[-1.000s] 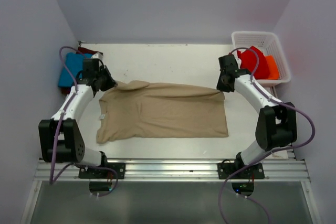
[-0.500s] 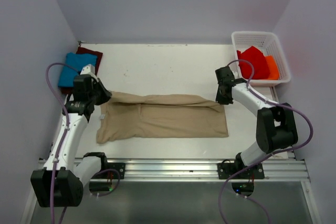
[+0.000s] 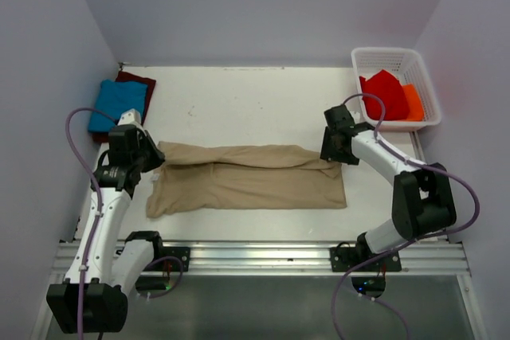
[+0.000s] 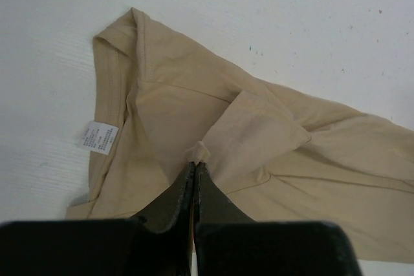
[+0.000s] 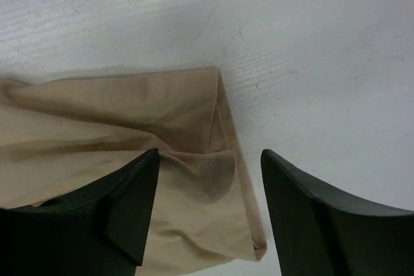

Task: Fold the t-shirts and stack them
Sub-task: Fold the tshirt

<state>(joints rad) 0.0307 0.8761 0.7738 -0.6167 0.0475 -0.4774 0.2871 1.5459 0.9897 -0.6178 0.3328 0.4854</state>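
Observation:
The tan t-shirt [image 3: 247,185] lies across the middle of the table, its far edge folded over toward the near side into a long band. My left gripper [image 3: 150,158] is at its left end, shut on a small pinch of the tan cloth [image 4: 197,152] near the collar. At the shirt's far right corner my right gripper [image 5: 208,156] stands open, with the creased corner [image 5: 220,159] lying loose between its fingers. The blue t-shirt [image 3: 117,103] lies folded at the back left on top of the maroon t-shirt [image 3: 139,81].
A white basket [image 3: 386,56] at the back right holds a red cloth [image 3: 382,93] and an orange cloth [image 3: 413,102]. A white label [image 4: 98,137] shows at the tan shirt's collar. Side walls stand close on both sides.
Both grippers drew the tan shirt's far edge toward the near side, narrowing it into a band. The right gripper then opened and let go of its corner.

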